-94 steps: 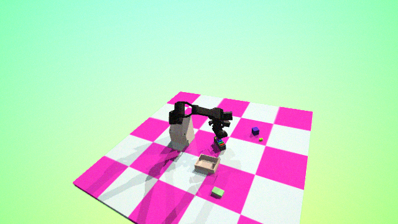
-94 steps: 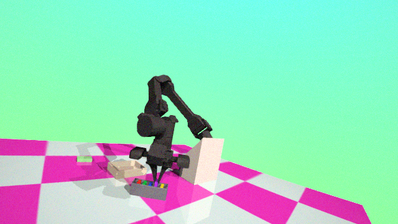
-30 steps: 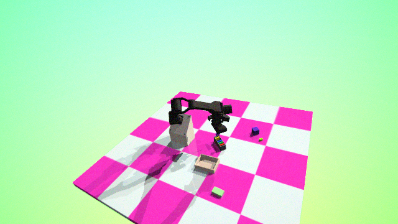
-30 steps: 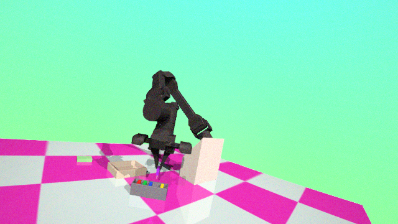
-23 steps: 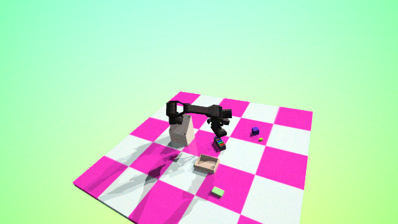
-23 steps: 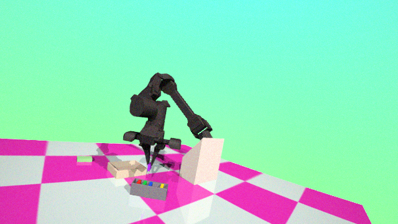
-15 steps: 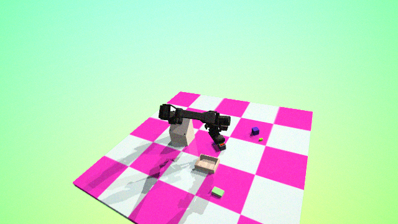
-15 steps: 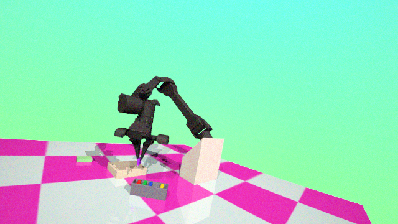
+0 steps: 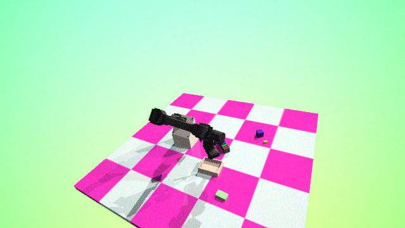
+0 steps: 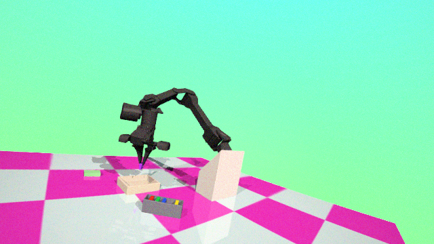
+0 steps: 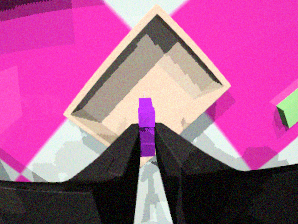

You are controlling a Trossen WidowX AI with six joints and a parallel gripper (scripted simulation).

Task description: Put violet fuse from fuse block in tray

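Note:
My gripper (image 10: pixel 141 165) (image 11: pixel 146 130) is shut on the violet fuse (image 10: pixel 140 167) (image 11: pixel 146 112), which hangs down from the fingertips. In the exterior view the fuse is in the air above the tray (image 10: pixel 142 190) (image 11: pixel 107 70) (image 9: pixel 212 172); in the wrist view it shows over the tray's near half. The inside of the tray that shows holds nothing. The grey fuse block (image 10: pixel 162 209) stands beside the tray with a red fuse (image 10: pixel 152 198), a green fuse (image 10: pixel 158 199), a blue fuse (image 10: pixel 164 200) and a yellow fuse (image 10: pixel 177 202). The arm hides the fingertips in the top view.
A light green block (image 9: pixel 221 195) (image 10: pixel 92 173) (image 11: pixel 289 108) lies on the far side of the tray from the fuse block. A dark blue cube (image 9: pixel 259 133) and a small yellow-green piece (image 9: pixel 265 142) lie farther off. The arm's pale base (image 9: pixel 184 139) (image 10: pixel 226 176) stands behind.

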